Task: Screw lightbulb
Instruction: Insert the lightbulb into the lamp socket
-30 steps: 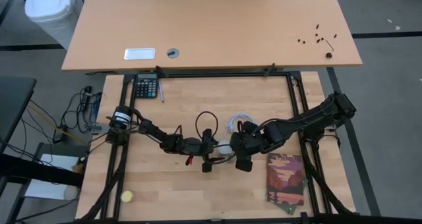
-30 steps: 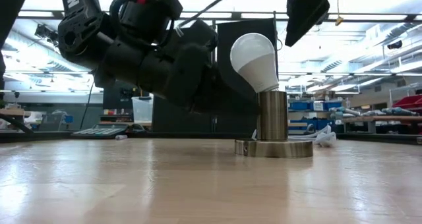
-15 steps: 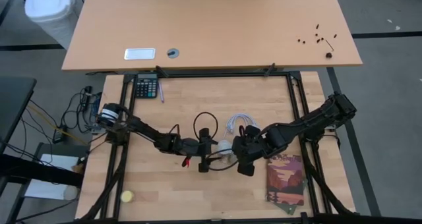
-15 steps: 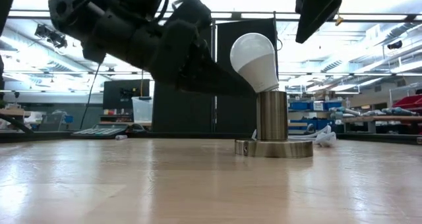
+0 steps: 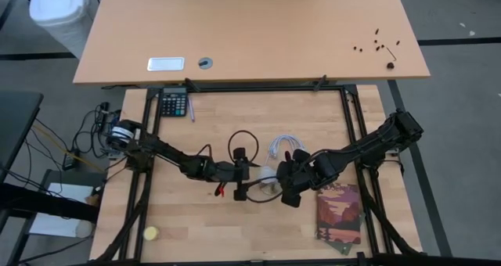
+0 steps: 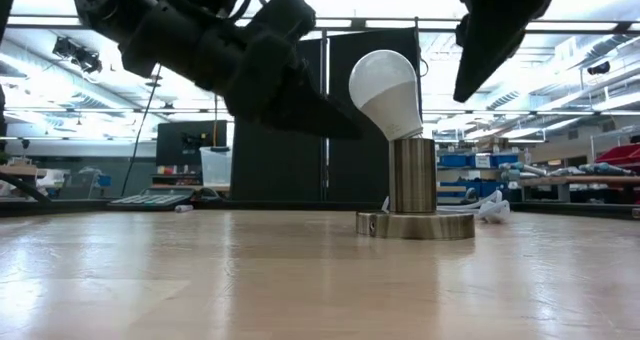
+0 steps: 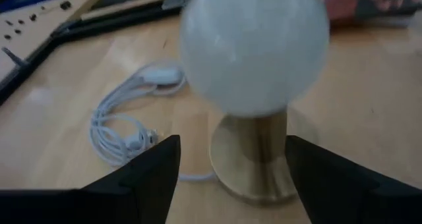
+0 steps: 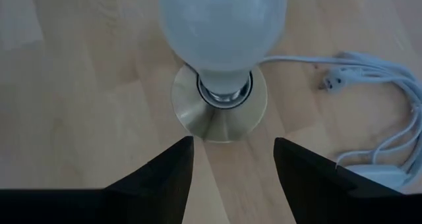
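Frosted white glass formed the pear-shaped lightbulb [image 6: 387, 92], which was seated crookedly in the brushed-metal socket [image 6: 413, 175], leaning away from the upright barrel. The socket stood on a round flat disc base [image 6: 416, 225] on the wooden table [image 6: 200, 280], near the middle of the work area. The left gripper [image 7: 231, 178] was held level beside the bulb with its fingers spread and nothing grasped. The right gripper [image 8: 232, 165] was poised above, likewise spread and empty. Before any turning, the bulb would best be straightened so that its screw base aligned with the socket axis; otherwise cross-threading was judged likely. A light grip on the smooth, slippery glass was advisable. A white cable [image 8: 369, 85] lay coiled just beside the base.
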### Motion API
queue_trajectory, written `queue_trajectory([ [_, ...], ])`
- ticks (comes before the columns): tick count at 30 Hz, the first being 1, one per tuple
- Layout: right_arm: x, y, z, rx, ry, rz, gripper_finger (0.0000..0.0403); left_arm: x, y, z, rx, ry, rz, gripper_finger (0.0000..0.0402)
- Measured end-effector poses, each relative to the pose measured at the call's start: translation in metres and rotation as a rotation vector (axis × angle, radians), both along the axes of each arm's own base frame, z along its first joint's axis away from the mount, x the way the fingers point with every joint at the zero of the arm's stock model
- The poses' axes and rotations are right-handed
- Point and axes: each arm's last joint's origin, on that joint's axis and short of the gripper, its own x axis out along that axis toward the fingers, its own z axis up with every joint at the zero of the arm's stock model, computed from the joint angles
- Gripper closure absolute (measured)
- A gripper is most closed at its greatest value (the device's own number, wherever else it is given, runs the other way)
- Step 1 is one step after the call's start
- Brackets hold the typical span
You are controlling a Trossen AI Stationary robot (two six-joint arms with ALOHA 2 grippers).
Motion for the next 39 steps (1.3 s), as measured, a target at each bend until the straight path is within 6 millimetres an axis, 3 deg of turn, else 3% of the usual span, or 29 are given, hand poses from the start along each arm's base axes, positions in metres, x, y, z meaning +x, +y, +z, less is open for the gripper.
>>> queue_trajectory([
  [11, 0.006, -0.004, 0.001, -0.001, -0.04, 0.002, 0.0183, 0.001, 0.0, 0.001, -0.004, -0.011, -0.008, 0.0243],
  [17, 0.006, -0.005, 0.001, -0.018, -0.054, -0.025, 0.0183, 0.002, 0.0, 0.006, 0.01, -0.059, 0.001, 0.0282],
  [24, 0.006, -0.006, 0.001, -0.01, -0.077, -0.109, 0.0183, 0.003, 0.0, 0.009, 0.001, -0.093, -0.003, 0.0301],
  [39, 0.0, -0.008, -0.001, 0.003, -0.022, -0.192, 0.0183, 0.005, 0.0, 0.012, -0.017, -0.134, -0.007, 0.0302],
])
